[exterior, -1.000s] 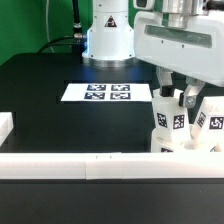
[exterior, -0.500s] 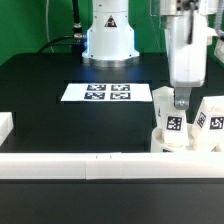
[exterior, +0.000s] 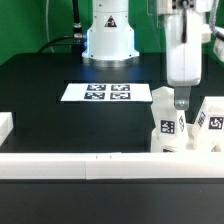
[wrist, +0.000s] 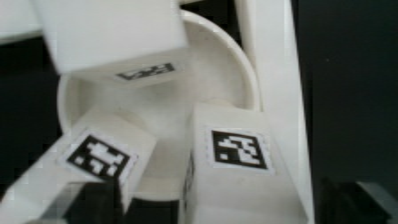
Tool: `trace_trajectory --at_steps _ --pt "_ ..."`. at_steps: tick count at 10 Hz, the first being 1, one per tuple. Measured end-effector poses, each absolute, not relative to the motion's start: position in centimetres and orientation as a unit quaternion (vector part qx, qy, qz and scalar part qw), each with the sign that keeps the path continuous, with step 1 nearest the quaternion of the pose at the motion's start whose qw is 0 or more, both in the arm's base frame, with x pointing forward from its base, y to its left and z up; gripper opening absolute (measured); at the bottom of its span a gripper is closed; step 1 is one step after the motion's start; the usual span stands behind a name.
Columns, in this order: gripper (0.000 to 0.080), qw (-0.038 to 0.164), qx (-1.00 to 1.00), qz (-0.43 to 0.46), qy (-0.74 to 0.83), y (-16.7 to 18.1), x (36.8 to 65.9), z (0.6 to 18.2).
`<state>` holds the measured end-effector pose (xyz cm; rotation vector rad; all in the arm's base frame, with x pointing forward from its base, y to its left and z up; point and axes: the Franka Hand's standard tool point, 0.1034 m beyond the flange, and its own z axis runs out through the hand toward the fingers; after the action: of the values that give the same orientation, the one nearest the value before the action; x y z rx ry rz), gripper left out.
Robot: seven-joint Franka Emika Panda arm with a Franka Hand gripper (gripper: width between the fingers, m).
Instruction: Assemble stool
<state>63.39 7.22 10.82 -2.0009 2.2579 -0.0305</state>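
The white round seat (exterior: 183,146) lies at the exterior view's right, against the front rail, with tagged legs standing on it. My gripper (exterior: 181,101) comes straight down on one upright leg (exterior: 166,122) and is open at its upper part. A second leg (exterior: 210,120) stands to its right. In the wrist view the seat's ring (wrist: 210,62) fills the middle. The upright leg (wrist: 238,150) runs down between my jaws, another tagged leg face (wrist: 102,156) is beside it, and a further leg (wrist: 118,42) lies across the ring.
The marker board (exterior: 105,92) lies flat mid-table. A long white rail (exterior: 90,163) runs along the front, with a white block (exterior: 5,126) at the exterior view's left. The robot base (exterior: 108,38) stands behind.
The wrist has turned about its vertical axis, so the broad hand now shows edge-on. The upright leg has turned with it. The jaws have opened and risen a little in the last half second.
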Motion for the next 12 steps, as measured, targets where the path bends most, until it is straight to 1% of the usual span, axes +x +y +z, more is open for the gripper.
trace_trajectory --at_steps 1,2,3,5,6,7,9,12 --pt "0.0634 0.069 -0.687 -0.016 0.723 7.7 63.6 11.7" --pt "0.0645 0.073 -0.72 -0.022 0.69 8.3 63.7 12.3" --pt "0.0648 0.069 -0.75 -0.024 0.657 8.0 63.6 11.9" --pt "0.0649 0.066 -0.804 -0.03 0.591 8.0 63.6 11.8" --pt "0.0649 0.057 -0.857 -0.035 0.511 7.9 63.5 11.4" --pt "0.0649 0.052 -0.889 -0.038 0.453 8.0 63.5 11.2" --pt "0.0649 0.05 -0.936 -0.055 0.343 7.8 63.9 10.8" --pt "0.0649 0.043 -0.964 -0.06 0.257 7.6 64.0 10.8"
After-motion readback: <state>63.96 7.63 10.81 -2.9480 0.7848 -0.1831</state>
